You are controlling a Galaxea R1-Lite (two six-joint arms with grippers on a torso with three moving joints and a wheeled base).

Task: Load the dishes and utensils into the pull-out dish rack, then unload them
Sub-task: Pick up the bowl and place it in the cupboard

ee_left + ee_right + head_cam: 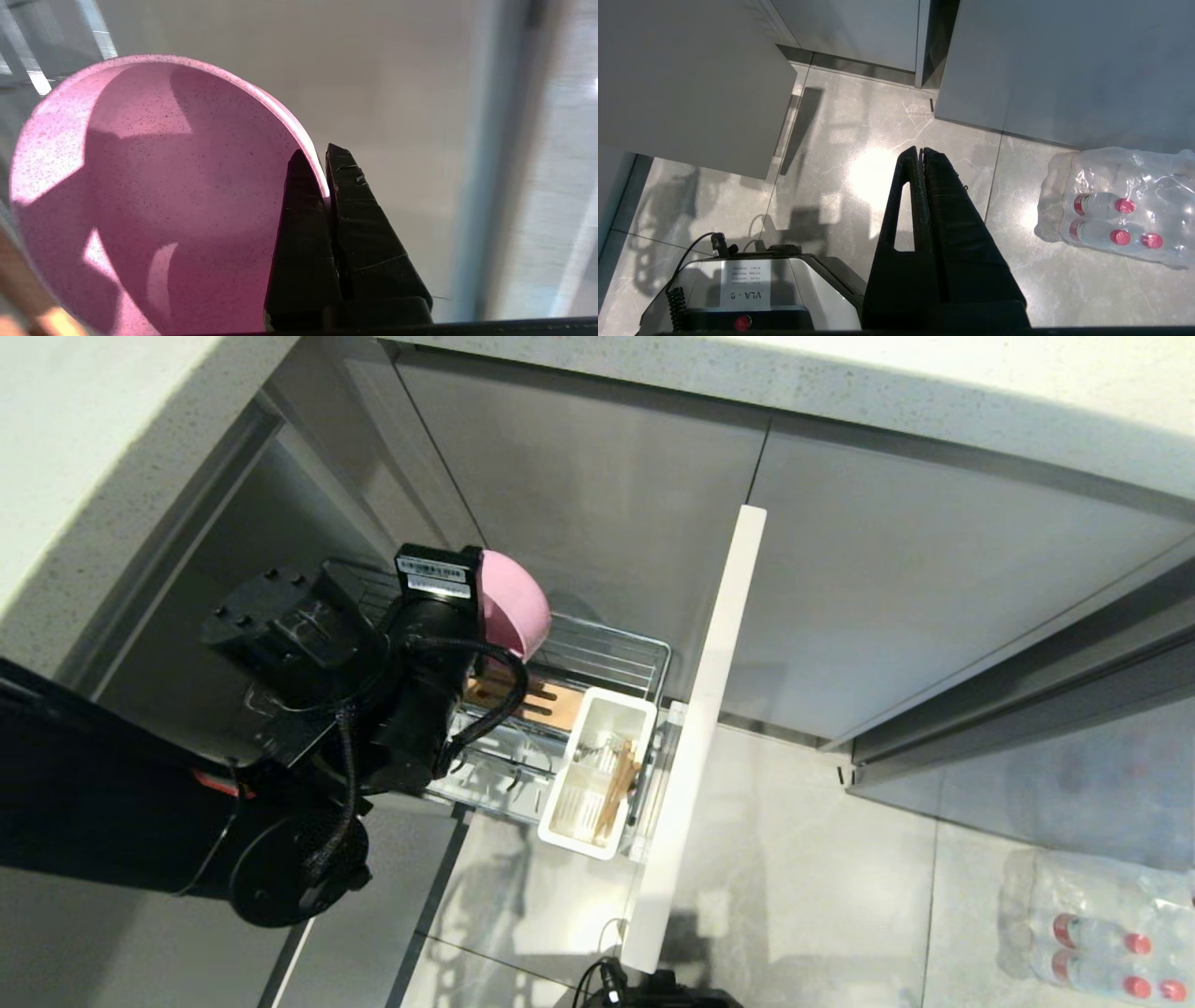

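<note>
My left gripper (322, 161) is shut on the rim of the pink bowl (154, 196), with one finger inside and one outside. The head view shows the bowl (515, 605) tipped on its side and held in the air over the back of the pull-out dish rack (611, 649). My left wrist hides the fingers there. The rack stands pulled out, with its wooden strip (546, 702), white pronged tray (499, 767) and pale front panel (709, 709). Wooden chopsticks (618, 784) lie in the white utensil cup (586, 821). My right gripper (920, 150) hangs shut and empty over the floor.
Grey cabinet fronts (934, 569) rise behind the rack under a speckled countertop (840, 392). A shrink-wrapped pack of water bottles (1092, 933) lies on the tiled floor to the right. My own base (738, 289) sits below the right gripper.
</note>
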